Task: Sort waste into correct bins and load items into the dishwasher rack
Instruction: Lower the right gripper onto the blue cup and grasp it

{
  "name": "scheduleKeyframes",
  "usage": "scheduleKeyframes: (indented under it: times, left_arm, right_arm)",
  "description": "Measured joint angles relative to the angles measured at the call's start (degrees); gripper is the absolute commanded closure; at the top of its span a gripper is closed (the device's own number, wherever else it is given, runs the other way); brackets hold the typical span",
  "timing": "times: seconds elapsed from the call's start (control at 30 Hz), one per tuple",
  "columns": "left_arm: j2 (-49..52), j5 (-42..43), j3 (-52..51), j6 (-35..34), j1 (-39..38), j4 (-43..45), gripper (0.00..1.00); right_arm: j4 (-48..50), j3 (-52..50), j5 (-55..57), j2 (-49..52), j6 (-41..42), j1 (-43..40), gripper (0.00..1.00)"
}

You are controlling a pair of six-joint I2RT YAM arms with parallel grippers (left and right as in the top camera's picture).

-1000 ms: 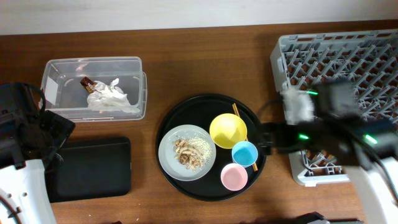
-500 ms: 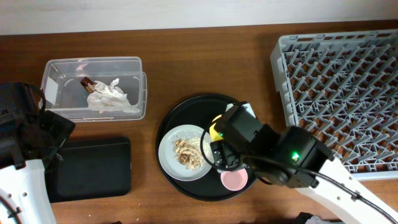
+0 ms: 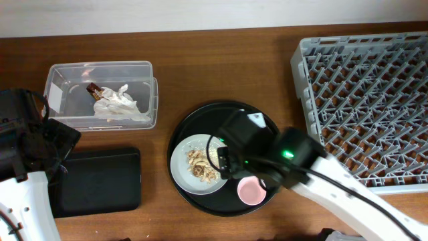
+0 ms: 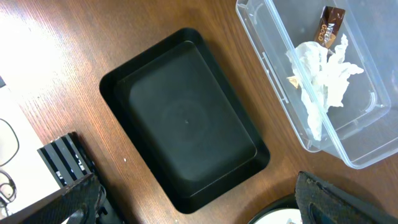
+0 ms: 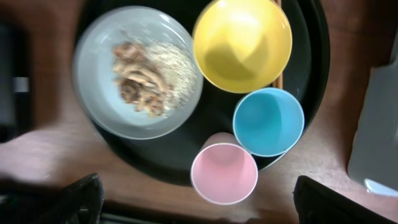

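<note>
My right gripper (image 5: 198, 190) hangs open and empty high over the round black tray, with the pink cup (image 5: 224, 173) below the gap between its fingers. On that tray also stand the yellow bowl (image 5: 242, 43), the blue cup (image 5: 268, 121) and the grey-green plate (image 5: 99, 56) bearing food scraps (image 5: 149, 81). A chopstick (image 5: 279, 81) shows beside the bowl. My left gripper (image 4: 202, 205) is open over the shallow black tray (image 4: 186, 118). The clear tub (image 4: 273, 74) holds crumpled paper (image 4: 323, 68) and a wrapper (image 4: 328, 25). The grey rack (image 3: 374, 94) is at right.
The large round black tray (image 3: 184, 134) lies mid-table, partly covered overhead by my right arm (image 3: 261, 154), which hides the bowl and blue cup there. The rack's corner (image 5: 379, 124) is close to the tray's right side. Bare wood lies between tub and round tray.
My right arm has swung left from above the rack to above the round tray, now nearer the plate. The left arm and all objects have stayed put.
</note>
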Motion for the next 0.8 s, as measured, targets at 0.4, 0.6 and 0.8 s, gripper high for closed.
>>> scheduleKeyframes:
  times: [0.4, 0.6, 0.8]
  left_arm:
    - [0.00, 0.00, 0.00, 0.00, 0.00, 0.00, 0.01]
    - [0.00, 0.00, 0.00, 0.00, 0.00, 0.00, 0.01]
    - [0.00, -0.02, 0.00, -0.02, 0.00, 0.00, 0.01]
  right_arm:
    - [-1.60, -0.83, 3.56, 16.26, 1.99, -5.77, 0.23]
    - [-1.64, -0.83, 0.87, 16.26, -4.90, -12.55, 0.29]
    - [-1.29, -2.19, -3.50, 16.26, -10.43, -14.03, 0.30]
